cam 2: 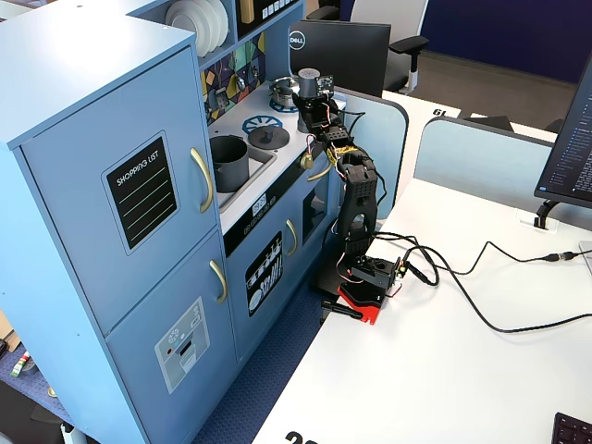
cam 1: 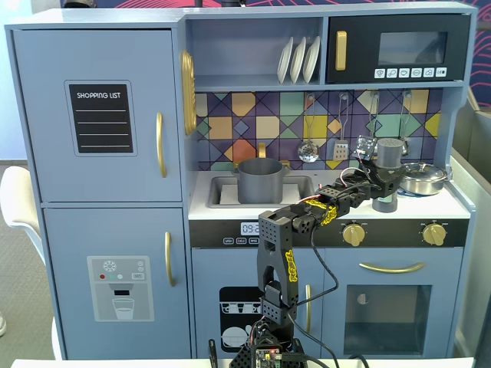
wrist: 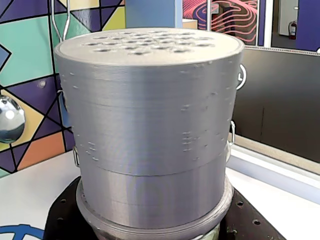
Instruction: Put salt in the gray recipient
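Note:
The salt shaker (cam 1: 389,157) is a tall gray cylinder with holes in its top, standing upright at the right end of the toy kitchen counter. Its label does not show. My gripper (cam 1: 381,182) is shut around its middle. In the wrist view the shaker (wrist: 150,115) fills the frame, with my black jaws on both sides of its lower part and the gripper (wrist: 155,227) at the bottom edge. The gray recipient (cam 1: 261,180), a dark-gray pot, stands in the sink to the left, apart from the shaker. The other fixed view shows the pot (cam 2: 228,159), the shaker (cam 2: 305,86) and the gripper (cam 2: 314,104).
A shiny silver pan (cam 1: 423,178) sits just right of the shaker. A ladle (cam 1: 308,149) and a spatula (cam 1: 340,147) hang on the tiled back wall. A flat gray lid (cam 2: 271,137) lies on the counter between sink and shaker. A side wall (cam 1: 460,195) bounds the counter at the right.

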